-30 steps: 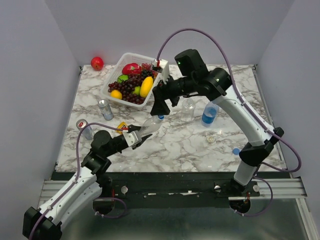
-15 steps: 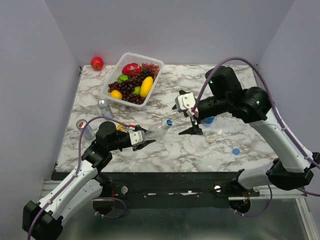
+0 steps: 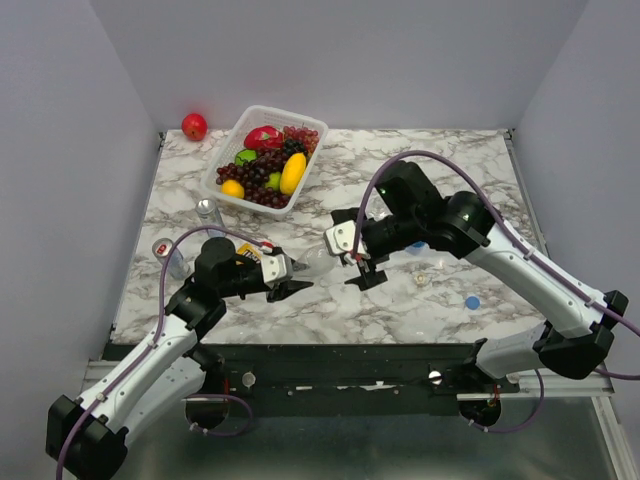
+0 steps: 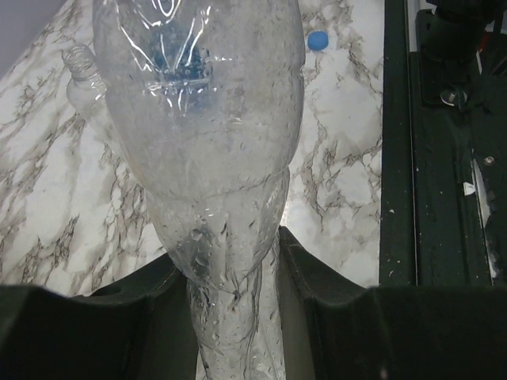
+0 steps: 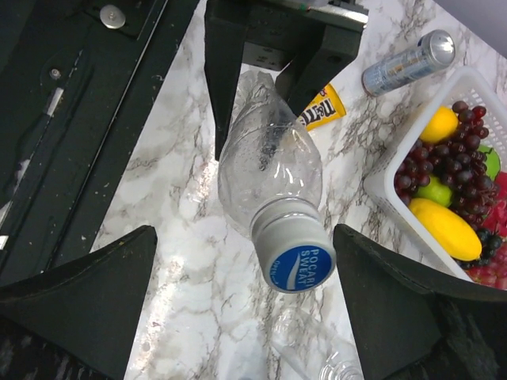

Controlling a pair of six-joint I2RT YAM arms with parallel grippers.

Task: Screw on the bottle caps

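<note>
Right wrist view: the bottle [image 5: 265,170] is being held nearly level, apparently clear of the counter [image 5: 182,237], its crumpled lower body being clenched by the left claw [image 5: 260,131]. The blue-and-white cap [image 5: 295,257] is being carried on the neck, facing the right claw [image 5: 244,233], which is being presented spread wide, nothing grasped. The cap is being approached off-centre, nearer one finger, so the neck is likely being shoved aside on closing. The thin wall will probably be twisted in the left grip under torque.

Fruit basket [image 5: 384,170], apple [image 3: 194,126], can [image 5: 408,62], candy packet [image 5: 321,108]
</note>
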